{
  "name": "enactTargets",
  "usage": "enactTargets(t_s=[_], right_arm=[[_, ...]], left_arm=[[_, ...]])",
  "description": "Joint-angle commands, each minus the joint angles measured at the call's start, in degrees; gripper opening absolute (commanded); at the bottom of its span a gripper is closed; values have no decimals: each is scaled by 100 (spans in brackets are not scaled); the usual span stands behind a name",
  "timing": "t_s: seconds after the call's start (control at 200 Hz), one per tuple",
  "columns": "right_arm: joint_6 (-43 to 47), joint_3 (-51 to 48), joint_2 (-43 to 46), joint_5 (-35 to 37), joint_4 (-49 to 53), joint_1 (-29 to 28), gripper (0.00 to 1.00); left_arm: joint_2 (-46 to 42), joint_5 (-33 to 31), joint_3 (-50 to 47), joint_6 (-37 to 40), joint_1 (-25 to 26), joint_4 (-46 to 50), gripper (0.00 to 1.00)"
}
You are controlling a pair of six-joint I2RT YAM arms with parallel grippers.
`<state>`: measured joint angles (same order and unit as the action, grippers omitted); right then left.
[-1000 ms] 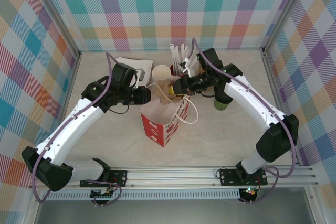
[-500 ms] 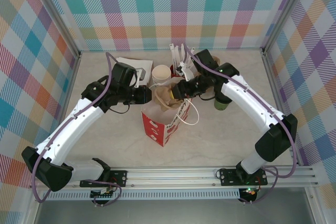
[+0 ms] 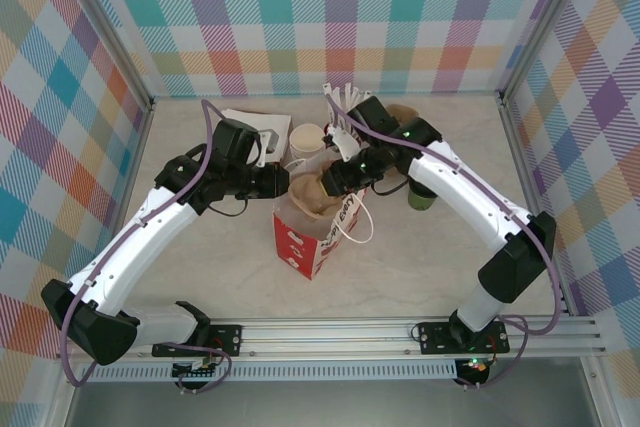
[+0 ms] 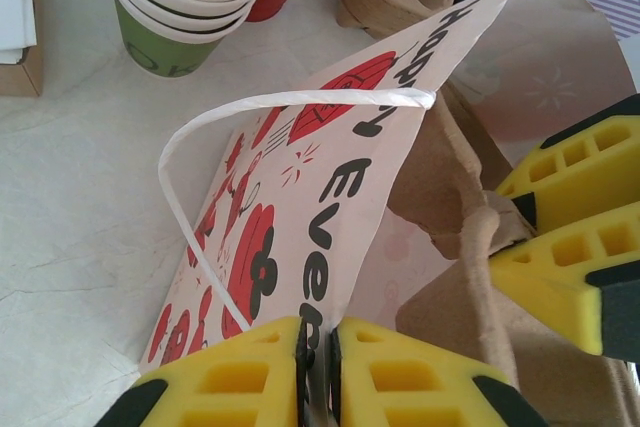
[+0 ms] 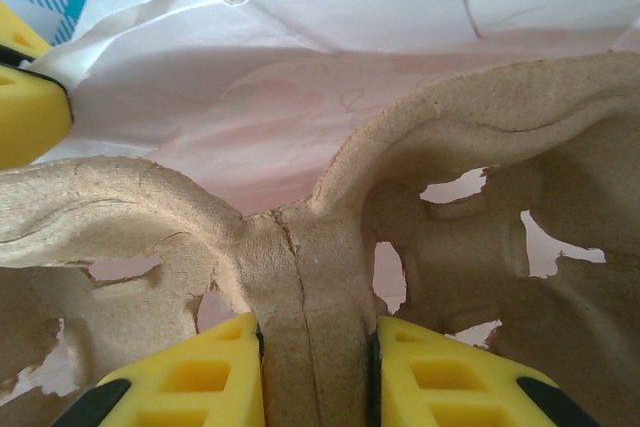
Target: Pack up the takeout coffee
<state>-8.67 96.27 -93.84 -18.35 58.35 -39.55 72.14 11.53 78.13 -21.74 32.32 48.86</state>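
- My left gripper [image 4: 318,352] is pinched tight on the top rim of the white paper gift bag with red print [image 4: 290,227], holding its mouth wide.
- My right gripper [image 5: 312,372] is clamped on the centre rib of the brown moulded-pulp cup carrier [image 5: 300,247], which sits tilted in the bag's mouth, partly inside.
- As I judge it, the step in hand is seating the carrier in the bag. The coffee itself is not yet packed.
- The small green paper cup with the black lid [image 3: 421,198] stands on the pale table [image 3: 200,277] to the right of the bag, just beside my right arm and apart from both grippers.
- Next I would need to press the carrier down level, release it, then reach for the cup, with my left bracing the rim so the bag neither folds nor tips.
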Motion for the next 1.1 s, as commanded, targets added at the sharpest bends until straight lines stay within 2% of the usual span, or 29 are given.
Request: enactTargets(t_s=[0.0,0.365,0.56,0.96,1.095], right_arm=[[281,182,-154,505,423,-134,27],[329,705,-457,1124,750,-413,27],[329,779,-449,1263,835,-442,27],[-55,767,-118,478,542,-268,27],[280,1092,-255,557,733,-229,26]], left_arm=[[-55,69,69,-76,-29,-26,15],[41,270,154,-76,-15,-61,14],[11,-52,176,-89,-15,125,14],[-84,40,135,-355,-17,193,14],[-103,273,85,-423,-16,14,14]])
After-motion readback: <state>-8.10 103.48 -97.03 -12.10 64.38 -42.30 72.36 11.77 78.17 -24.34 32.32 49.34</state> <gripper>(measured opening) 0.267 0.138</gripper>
